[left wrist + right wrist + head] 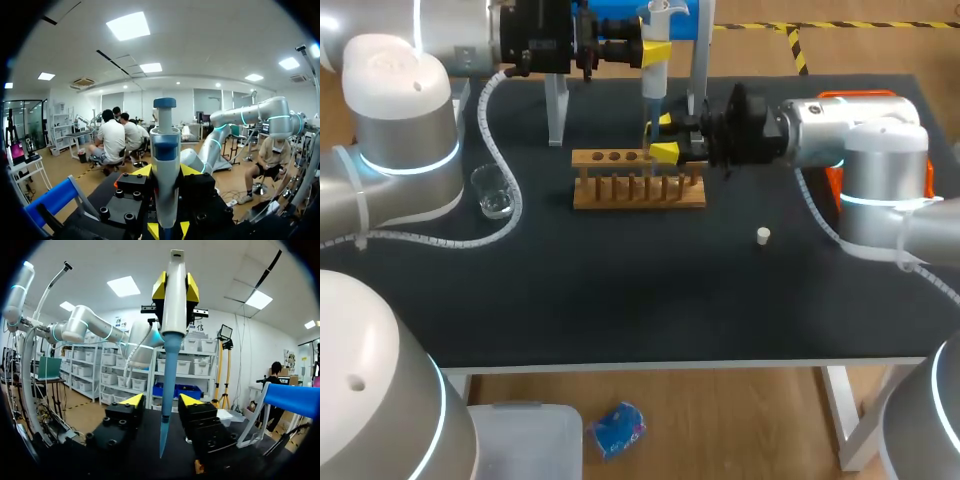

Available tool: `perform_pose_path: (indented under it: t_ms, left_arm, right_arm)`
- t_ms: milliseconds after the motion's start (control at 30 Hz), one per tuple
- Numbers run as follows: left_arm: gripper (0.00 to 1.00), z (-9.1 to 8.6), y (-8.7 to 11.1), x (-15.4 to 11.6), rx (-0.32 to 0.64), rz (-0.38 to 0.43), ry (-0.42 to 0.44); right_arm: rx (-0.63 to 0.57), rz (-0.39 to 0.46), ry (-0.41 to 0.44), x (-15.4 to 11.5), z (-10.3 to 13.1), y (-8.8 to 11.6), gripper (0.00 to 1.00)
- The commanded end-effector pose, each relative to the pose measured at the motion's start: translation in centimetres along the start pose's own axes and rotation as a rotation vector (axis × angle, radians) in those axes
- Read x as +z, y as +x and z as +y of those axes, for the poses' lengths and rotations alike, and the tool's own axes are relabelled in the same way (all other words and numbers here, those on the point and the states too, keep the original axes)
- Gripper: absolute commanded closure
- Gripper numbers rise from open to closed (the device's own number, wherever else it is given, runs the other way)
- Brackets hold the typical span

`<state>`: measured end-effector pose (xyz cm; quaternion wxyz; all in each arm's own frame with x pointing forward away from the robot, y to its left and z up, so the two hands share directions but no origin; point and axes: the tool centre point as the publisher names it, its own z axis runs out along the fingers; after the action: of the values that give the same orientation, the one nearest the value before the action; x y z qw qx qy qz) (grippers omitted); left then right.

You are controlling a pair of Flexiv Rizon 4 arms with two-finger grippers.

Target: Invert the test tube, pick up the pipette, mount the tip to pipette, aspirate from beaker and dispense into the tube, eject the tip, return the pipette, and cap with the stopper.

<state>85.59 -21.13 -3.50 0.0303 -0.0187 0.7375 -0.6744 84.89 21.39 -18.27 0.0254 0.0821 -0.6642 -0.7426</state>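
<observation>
Over the wooden rack (638, 180) by the table's far edge, the pipette (653, 75) hung upright with its blue tip (166, 390) mounted, clamped in the left gripper (656, 50). The right gripper (663, 137) stood partly open and empty around the tip. Mounting the tip seemed just done; next, drawing liquid from the beaker.

Rack (638, 180) mid-table (640, 300), toward far edge. Beaker (494, 192) left of rack, well apart, near left edge. Stopper (763, 236) right of rack, nearer front edge. Pipette (654, 70) upright above rack, just right of its middle
</observation>
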Motion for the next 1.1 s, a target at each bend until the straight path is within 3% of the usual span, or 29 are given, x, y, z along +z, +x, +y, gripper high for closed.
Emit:
perform_pose_path:
  t_ms: [33, 300, 667, 867, 1100]
  left_arm:
    - [1.00, 0.0, 0.0, 0.0, 0.002, 0.001, 0.002]
    - [1.00, 0.0, 0.0, 0.0, 0.002, 0.001, 0.002]
    - [1.00, 0.0, 0.0, 0.0, 0.002, 0.001, 0.002]
    - [1.00, 0.0, 0.0, 0.0, 0.002, 0.001, 0.002]
    - [1.00, 0.0, 0.0, 0.0, 0.002, 0.001, 0.002]
  right_arm:
    - [0.002, -0.018, 0.010, -0.5, 0.2, 0.6, 0.00]
    - [0.000, -0.017, 0.052, -2.0, -1.6, 1.4, 0.00]
    - [-0.005, -0.068, 0.224, -4.9, -5.7, 2.6, 0.00]
    - [0.005, -0.082, 0.243, -5.7, -7.5, 2.8, 0.00]
    - [0.011, -0.087, 0.238, -5.8, -7.6, 2.8, 0.00]
